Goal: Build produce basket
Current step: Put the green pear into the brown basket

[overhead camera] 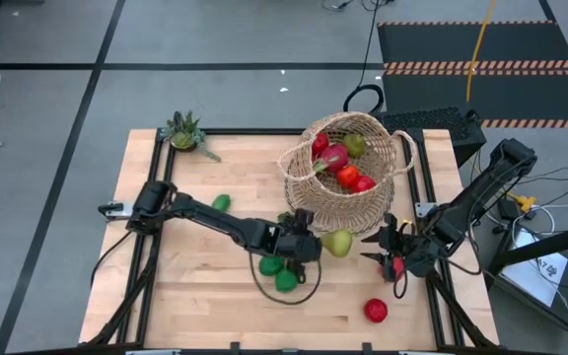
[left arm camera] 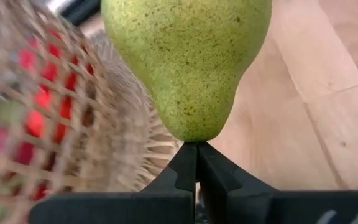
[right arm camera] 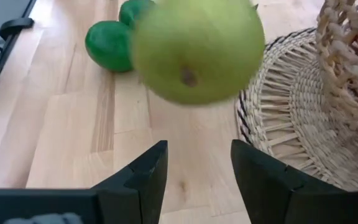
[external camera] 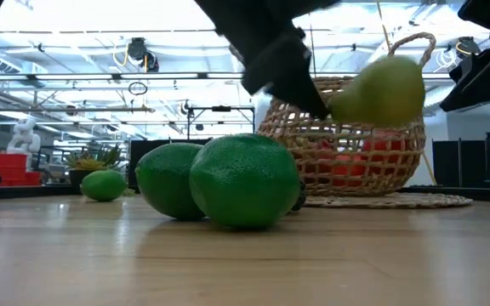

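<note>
Yellow-green pear (overhead camera: 338,242) is up off the table, pinched at its narrow tip by the left gripper (overhead camera: 316,246), just beside the wicker basket (overhead camera: 348,197). Right gripper (overhead camera: 387,248) waits close by on the right, fingers spread apart, grasping nothing.

Basket (overhead camera: 355,173) set at the worktop's (overhead camera: 180,316) far right, fruit held inside it, pear (overhead camera: 337,243) raised just before the basket, two limes (overhead camera: 278,272) left of the pear, another lime (overhead camera: 221,203) further left, potted plant (overhead camera: 185,132) at the far left corner, apple (overhead camera: 375,311) near the front right edge.
</note>
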Controlling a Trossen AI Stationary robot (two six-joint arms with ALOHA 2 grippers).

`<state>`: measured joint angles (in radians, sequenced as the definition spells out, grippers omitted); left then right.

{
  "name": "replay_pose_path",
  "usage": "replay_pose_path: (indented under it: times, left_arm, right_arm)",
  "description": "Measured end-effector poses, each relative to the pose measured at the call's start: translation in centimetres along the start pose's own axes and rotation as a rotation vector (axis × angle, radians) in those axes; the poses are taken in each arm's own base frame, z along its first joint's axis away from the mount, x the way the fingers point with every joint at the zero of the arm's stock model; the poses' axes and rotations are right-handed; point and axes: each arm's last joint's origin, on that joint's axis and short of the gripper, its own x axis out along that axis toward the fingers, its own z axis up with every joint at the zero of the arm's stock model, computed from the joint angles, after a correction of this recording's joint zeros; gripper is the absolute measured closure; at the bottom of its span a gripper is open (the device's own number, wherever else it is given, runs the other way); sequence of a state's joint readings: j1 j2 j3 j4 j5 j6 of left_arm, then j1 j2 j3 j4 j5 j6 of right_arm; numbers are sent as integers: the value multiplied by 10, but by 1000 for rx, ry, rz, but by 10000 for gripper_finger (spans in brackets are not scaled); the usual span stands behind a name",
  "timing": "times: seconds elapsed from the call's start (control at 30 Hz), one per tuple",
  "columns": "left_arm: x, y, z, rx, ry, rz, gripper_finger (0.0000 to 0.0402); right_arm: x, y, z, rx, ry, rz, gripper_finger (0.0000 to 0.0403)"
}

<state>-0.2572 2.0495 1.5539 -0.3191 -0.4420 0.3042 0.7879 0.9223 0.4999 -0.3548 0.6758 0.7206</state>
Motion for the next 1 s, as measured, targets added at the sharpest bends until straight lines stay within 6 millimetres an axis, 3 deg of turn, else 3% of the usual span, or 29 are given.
replay_pose_path:
  times: [0.27,0.63,1.0]
  left_arm:
    - [-27,-6,11,297,-20,63,395]
    - [-29,-6,13,644,-19,73,397]
    - [-30,-7,14,837,-17,75,398]
  right_arm:
    - [7,7,-2,-6,17,15,232]
    - [10,9,-3,-27,21,11,232]
    - [10,11,-1,-38,1,29,232]
